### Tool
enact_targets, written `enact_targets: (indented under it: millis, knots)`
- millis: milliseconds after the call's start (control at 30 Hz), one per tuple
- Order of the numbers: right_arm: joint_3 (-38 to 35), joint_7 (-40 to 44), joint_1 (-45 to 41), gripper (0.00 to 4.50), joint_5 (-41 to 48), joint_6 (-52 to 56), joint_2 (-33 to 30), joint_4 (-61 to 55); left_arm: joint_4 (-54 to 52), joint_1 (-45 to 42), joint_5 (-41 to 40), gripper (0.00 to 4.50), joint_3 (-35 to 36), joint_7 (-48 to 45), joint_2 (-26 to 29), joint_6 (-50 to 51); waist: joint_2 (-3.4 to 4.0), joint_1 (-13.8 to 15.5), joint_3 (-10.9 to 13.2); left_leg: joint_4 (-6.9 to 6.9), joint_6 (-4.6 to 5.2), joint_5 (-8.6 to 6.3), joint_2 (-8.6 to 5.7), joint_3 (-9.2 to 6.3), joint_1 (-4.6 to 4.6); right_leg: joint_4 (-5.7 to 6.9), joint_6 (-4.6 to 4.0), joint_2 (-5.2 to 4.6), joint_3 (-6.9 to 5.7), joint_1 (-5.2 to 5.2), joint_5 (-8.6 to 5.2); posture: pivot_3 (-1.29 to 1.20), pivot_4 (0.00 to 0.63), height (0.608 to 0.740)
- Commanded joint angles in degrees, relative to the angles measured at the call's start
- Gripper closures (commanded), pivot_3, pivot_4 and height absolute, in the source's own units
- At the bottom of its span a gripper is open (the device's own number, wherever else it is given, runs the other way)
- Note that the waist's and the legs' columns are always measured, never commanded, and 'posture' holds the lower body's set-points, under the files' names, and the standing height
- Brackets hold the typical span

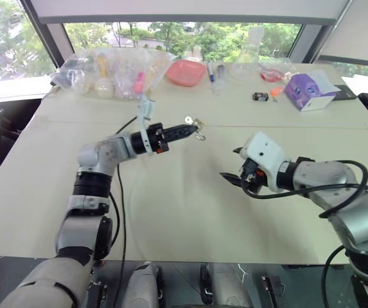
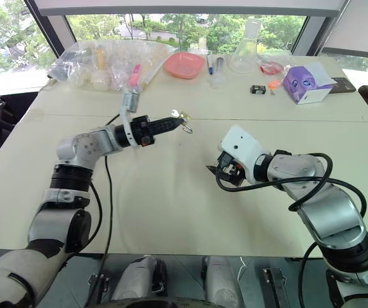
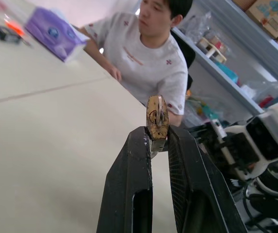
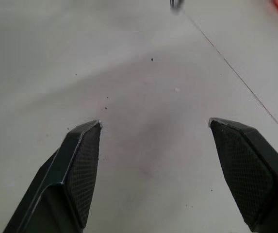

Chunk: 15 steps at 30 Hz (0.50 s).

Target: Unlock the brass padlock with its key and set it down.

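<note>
Empty right gripper [image 4: 153,145]; padlock [image 3: 156,116] pinched left.

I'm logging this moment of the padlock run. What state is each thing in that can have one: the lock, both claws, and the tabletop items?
brass padlock: pinched in the left claw, held above the table
left claw: shut on the brass padlock
right claw: open, nothing between its fingers, above bare table
purple box: lying on the table
clear flask: standing upright

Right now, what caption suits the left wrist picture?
Left gripper pinches the brass padlock above the table, a person seated behind.
</note>
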Motion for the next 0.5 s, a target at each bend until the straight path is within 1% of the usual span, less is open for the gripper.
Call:
enact_targets:
  millis: [33,133,233,367,400,433,467,500]
  knots:
    - [-1.65,-1.35,-0.71,0.86,1.51,2.98,-0.37,-3.46,5.58,-0.92,3.08,4.50,-1.72,1.70,-2.24,-3.28,0.00,0.05,0.00,0.00,0.05,-0.03,0.00,0.00,0.00,0.00,0.00,0.00,0.00,0.01,0.00,0.00,0.150,0.733]
    - [-1.60,-2.75,-1.02,0.86,2.00,4.95,-0.45,-4.61,10.48,-1.71,5.90,4.50,-2.92,2.95,-4.15,-5.79,-0.02,0.13,0.01,0.01,0.11,-0.06,-0.01,0.00,-0.02,-0.03,0.00,-0.02,0.01,0.00,0.00,0.00,0.150,0.733]
    - [-1.49,-3.78,-1.13,0.86,1.90,5.98,-1.15,-5.20,13.56,-2.38,7.15,4.50,-3.09,4.75,-5.89,-5.42,-0.03,0.13,0.02,0.01,0.12,-0.07,-0.02,-0.01,-0.05,-0.04,0.00,-0.02,0.00,-0.01,0.00,0.00,0.150,0.733]
    - [-0.04,-5.03,-1.05,0.86,0.45,4.60,-2.73,-4.52,17.69,-2.88,8.58,4.50,-2.28,6.65,-7.01,-5.61,-0.03,0.13,0.02,0.01,0.15,-0.09,-0.03,-0.02,-0.04,-0.04,0.00,-0.04,0.01,-0.01,0.00,0.00,0.150,0.733]
    - [0.07,-5.31,-1.20,0.82,0.54,4.40,-2.58,-4.33,18.25,-3.00,8.66,4.02,-1.80,7.10,-7.12,-5.53,-0.03,0.13,0.02,0.01,0.16,-0.09,-0.03,-0.01,-0.05,-0.06,0.00,-0.04,0.01,-0.01,0.00,0.00,0.150,0.733]
    - [0.15,-5.54,-1.31,0.81,0.70,4.27,-2.45,-4.21,18.44,-3.07,8.60,3.44,-1.57,7.06,-7.12,-5.12,-0.03,0.12,0.02,0.01,0.16,-0.09,-0.03,-0.03,-0.05,-0.06,0.00,-0.04,0.00,-0.01,0.00,0.00,0.150,0.733]
    - [0.29,-5.74,-1.44,0.81,0.83,4.14,-2.38,-4.08,18.34,-3.03,8.63,3.17,-1.61,6.81,-7.02,-4.94,-0.03,0.08,0.02,0.01,0.17,-0.10,-0.02,-0.04,-0.05,-0.05,0.00,-0.04,0.00,-0.01,0.00,0.00,0.150,0.733]
    - [0.44,-5.92,-1.53,0.81,0.95,4.00,-2.30,-3.96,17.88,-2.80,8.71,2.58,-1.91,6.28,-6.79,-4.72,-0.03,0.07,0.02,0.01,0.16,-0.09,-0.02,-0.04,-0.05,-0.05,0.00,-0.03,0.00,-0.02,0.00,0.00,0.150,0.733]
